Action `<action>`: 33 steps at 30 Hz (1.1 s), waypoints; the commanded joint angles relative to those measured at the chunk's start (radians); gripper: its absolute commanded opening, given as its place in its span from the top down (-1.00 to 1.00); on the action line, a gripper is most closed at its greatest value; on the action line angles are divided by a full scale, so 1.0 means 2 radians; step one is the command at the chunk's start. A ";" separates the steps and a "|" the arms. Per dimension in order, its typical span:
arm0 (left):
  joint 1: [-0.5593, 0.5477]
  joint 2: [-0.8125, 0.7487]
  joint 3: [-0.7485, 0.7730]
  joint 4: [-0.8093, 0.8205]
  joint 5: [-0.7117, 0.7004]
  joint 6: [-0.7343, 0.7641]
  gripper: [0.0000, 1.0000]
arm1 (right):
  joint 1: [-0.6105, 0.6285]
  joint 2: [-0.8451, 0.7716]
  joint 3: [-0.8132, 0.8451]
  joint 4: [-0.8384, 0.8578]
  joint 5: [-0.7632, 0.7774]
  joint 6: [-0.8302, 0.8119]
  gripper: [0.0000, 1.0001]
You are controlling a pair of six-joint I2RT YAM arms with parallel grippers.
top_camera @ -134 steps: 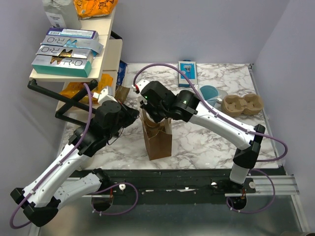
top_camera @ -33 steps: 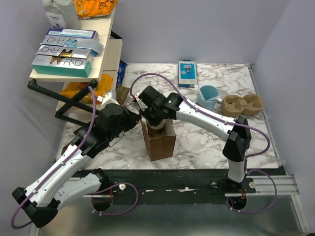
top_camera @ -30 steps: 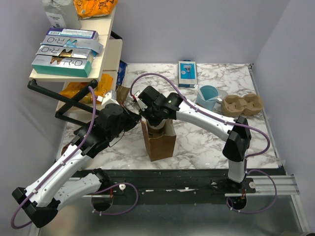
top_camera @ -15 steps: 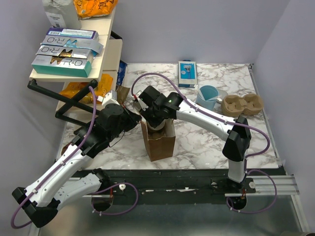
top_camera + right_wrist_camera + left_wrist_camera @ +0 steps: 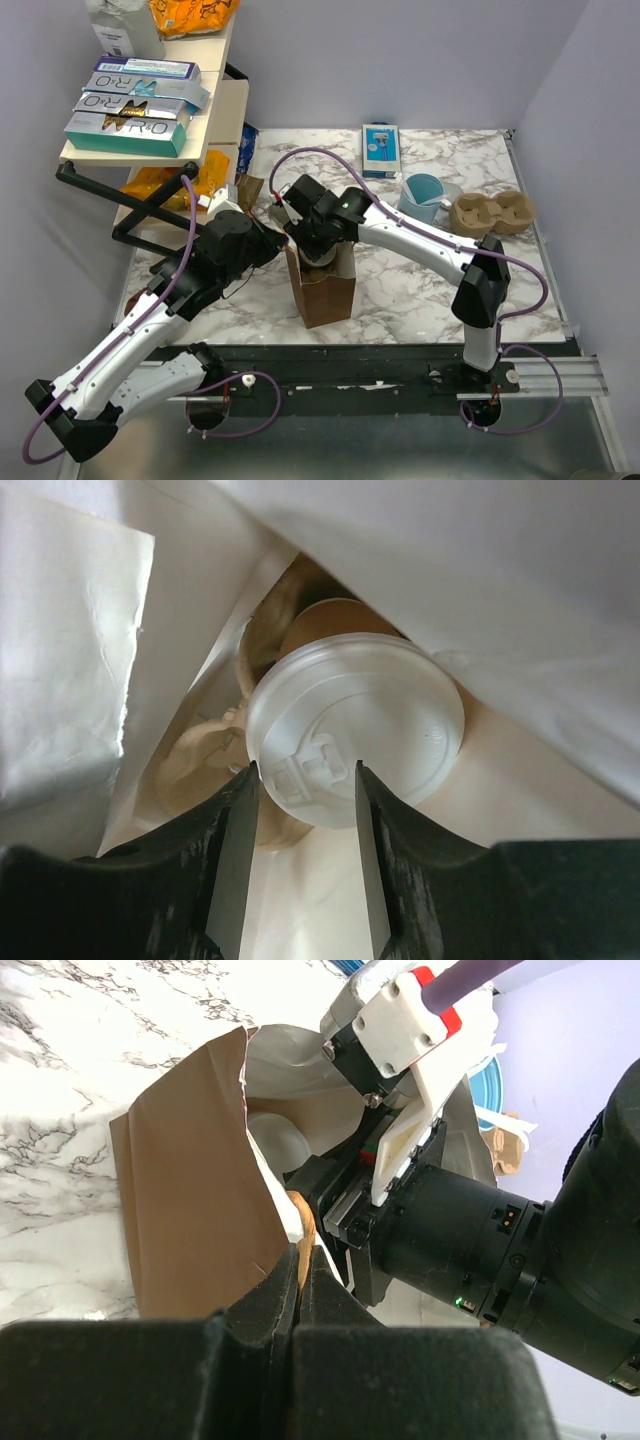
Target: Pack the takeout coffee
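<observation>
The cup point(image 5: 355, 730) sat deep inside the brown paper bag point(image 5: 322, 295), which stood upright near the middle of the bench point(image 5: 420, 280). From above, the arm hid part of the cup.

The right tool point(image 5: 305, 775) was down in the bag's mouth, pointing straight at the cup. The cup lay right ahead of it, lower in the bag, with its lid facing the tool. So the cup's long way ran along the same line as the tool. The tool's two fingers point(image 5: 232, 850) were spread apart. The lid looked wider than the gap between them, and they did not seem to grip it. The right arm was by far the nearer one.

The left tool point(image 5: 300, 1280) was pressed together on the bag's top edge and held that side.

The lid was round, white plastic, with a small sip tab near the fingers. A bit of tan cup showed past its far edge, so the cup may have leaned a little.

I think the next move would be to lift the right tool straight up, without snagging the paper.
</observation>
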State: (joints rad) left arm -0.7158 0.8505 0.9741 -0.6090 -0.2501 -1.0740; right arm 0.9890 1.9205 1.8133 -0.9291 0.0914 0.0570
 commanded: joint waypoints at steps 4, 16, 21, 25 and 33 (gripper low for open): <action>-0.005 0.009 0.004 -0.004 0.003 -0.002 1.00 | 0.008 -0.031 0.016 0.012 0.001 0.007 -0.10; -0.005 0.017 0.011 -0.005 0.001 -0.004 1.00 | 0.007 -0.074 0.039 0.040 -0.008 0.017 -0.18; -0.005 0.019 0.014 -0.008 -0.004 -0.007 1.00 | 0.008 -0.103 0.046 0.066 -0.009 0.005 -0.22; -0.005 0.022 0.018 -0.009 -0.005 -0.007 0.97 | 0.007 -0.117 0.076 0.074 -0.007 -0.011 -0.28; -0.005 0.019 0.032 -0.015 -0.012 -0.001 0.45 | -0.003 -0.157 0.109 0.099 0.081 -0.042 -0.60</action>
State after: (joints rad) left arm -0.7223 0.8879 1.0054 -0.5945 -0.2508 -1.0889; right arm 0.9958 1.6730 2.0003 -0.7868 0.1276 0.0292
